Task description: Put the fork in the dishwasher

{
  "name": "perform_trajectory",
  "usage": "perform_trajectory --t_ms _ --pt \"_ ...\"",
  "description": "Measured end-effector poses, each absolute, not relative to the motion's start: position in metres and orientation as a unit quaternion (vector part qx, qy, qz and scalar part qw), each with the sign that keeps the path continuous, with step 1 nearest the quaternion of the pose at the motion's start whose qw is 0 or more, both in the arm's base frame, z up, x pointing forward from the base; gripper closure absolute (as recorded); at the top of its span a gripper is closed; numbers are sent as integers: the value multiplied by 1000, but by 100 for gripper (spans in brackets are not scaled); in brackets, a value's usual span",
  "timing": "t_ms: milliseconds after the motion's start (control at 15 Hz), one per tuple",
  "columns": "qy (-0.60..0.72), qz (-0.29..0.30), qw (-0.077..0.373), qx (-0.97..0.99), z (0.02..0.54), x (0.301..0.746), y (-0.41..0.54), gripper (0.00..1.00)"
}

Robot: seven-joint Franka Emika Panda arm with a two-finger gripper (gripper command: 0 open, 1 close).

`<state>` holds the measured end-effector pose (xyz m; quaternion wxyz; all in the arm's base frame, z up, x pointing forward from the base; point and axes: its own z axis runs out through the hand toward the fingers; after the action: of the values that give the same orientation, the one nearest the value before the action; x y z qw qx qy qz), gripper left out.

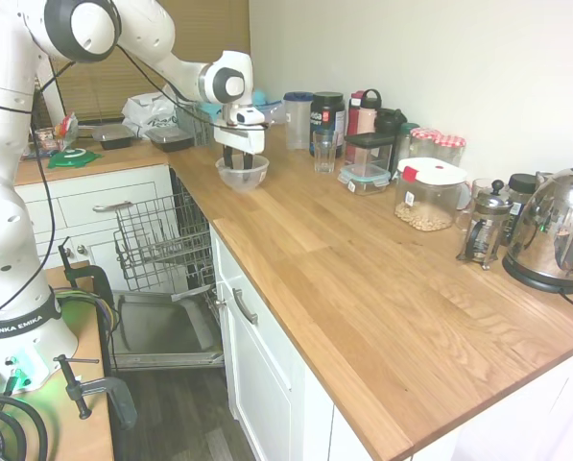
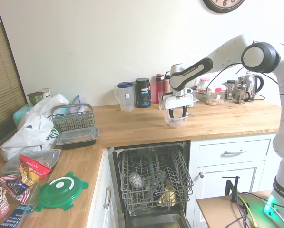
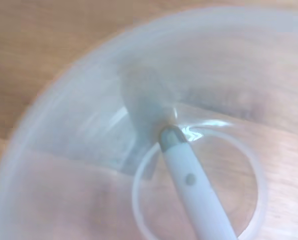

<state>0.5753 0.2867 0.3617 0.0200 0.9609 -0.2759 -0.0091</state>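
Wrist view showed the fork [image 3: 188, 180] lying in the clear bowl [image 3: 64, 165] straight below my tool [image 2: 178, 115], its handle running toward 5 o'clock; whether my tool gripped it I could not tell.

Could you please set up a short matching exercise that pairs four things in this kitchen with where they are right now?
Things:
1. pincer
2. dishwasher rack
3. green lid
4. kettle

Places:
A. pulled out over the lowered dishwasher door
B. flat on the side counter near the snack packets
C. lowered into the clear bowl on the counter
D. at the far end of the worktop, beside the coffee press

Pairs: 1-C, 2-A, 3-B, 4-D
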Motion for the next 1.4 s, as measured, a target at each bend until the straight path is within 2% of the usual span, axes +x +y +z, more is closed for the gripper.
perform_trajectory --t_ms 1000,1400 --pt "-273 -8 21 962 363 575 298 100" --pt "-255 9 4 967 384 554 319 100"
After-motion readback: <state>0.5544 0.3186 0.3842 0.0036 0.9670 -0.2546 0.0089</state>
